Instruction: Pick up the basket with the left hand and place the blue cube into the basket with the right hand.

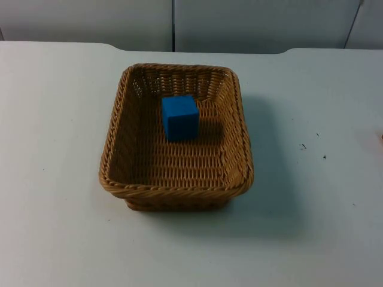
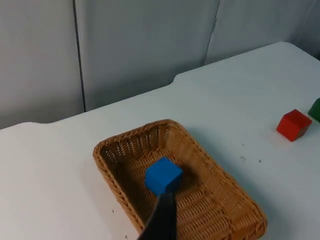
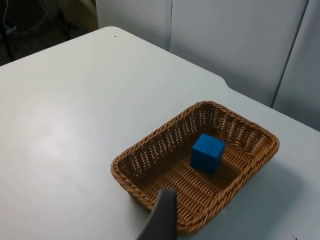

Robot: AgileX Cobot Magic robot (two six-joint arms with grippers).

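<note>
My wicker basket (image 1: pixel 177 179) sits flat on the white desk (image 1: pixel 54 149), near the middle of the top view, its long sides running from six o'clock toward twelve o'clock. The blue cube (image 1: pixel 180 117) rests inside it on the woven floor, toward the twelve o'clock end and close to the far wall without pressing on it; open weave shows on all the cube's other sides, most of it toward six o'clock. Bare desk lies all round the rim, with broad room at nine o'clock and three o'clock. At twelve o'clock the desk edge meets the grey partition wall (image 1: pixel 239 24), a strip of desk between it and the basket. From my left wrist I look onto the basket, with a fingertip of my left claw (image 2: pixel 162 220) dark over the near rim; I cannot tell how wide that claw stands. In that same view a red cube (image 2: pixel 293 125) lies well apart from the basket, with a green block (image 2: pixel 315 110) just beside it at the frame's edge. My right claw (image 3: pixel 161 217) shows one fingertip before the basket's near corner; its spread I cannot tell either.
</note>
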